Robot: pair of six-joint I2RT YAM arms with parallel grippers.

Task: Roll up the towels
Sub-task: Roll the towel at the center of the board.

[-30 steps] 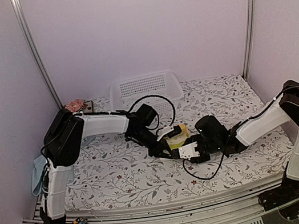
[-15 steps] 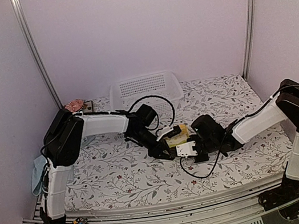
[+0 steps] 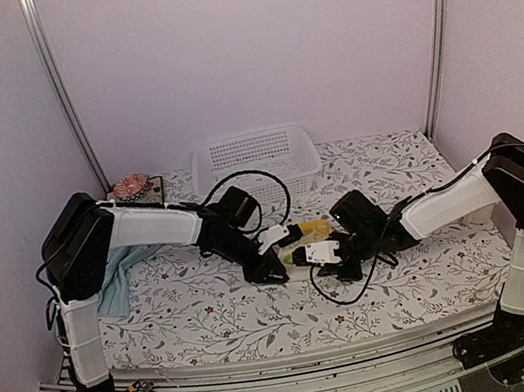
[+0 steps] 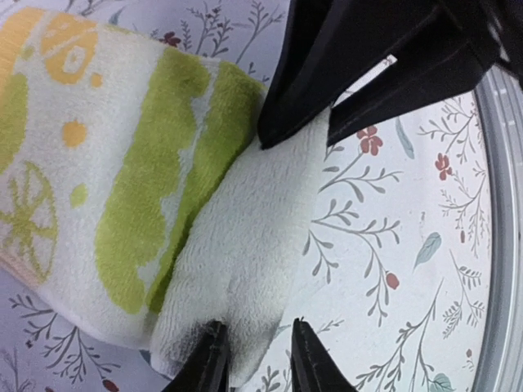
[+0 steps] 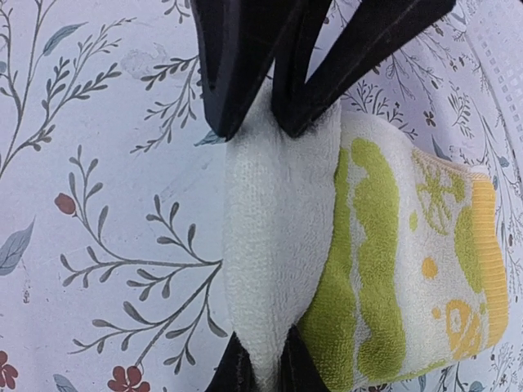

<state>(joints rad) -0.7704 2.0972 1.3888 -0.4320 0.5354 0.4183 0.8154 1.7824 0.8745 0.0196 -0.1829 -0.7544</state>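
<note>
The yellow-green towel (image 3: 305, 234) lies folded on the floral cloth at mid-table, between my two grippers. In the left wrist view the towel (image 4: 122, 163) shows a pale plush fold, and my left gripper (image 4: 257, 363) stands open at that fold's end with its jaws a little apart. One of its fingers (image 4: 211, 359) rests on the fold. My right gripper (image 5: 265, 371) is shut on the other end of the same pale fold of the towel (image 5: 392, 245). The two grippers (image 3: 285, 267) (image 3: 304, 254) face each other. The light blue towel (image 3: 115, 283) lies crumpled at the left under my left arm.
A white perforated basket (image 3: 255, 157) stands at the back centre. A small pink thing (image 3: 130, 186) sits at the back left by a dark card. The floral cloth (image 3: 212, 316) covers the table. Cables loop around both wrists near the towel.
My right gripper has closed on the towel's pale fold. My left gripper has opened. The left arm's upper part has swung back, showing more of the blue towel.
</note>
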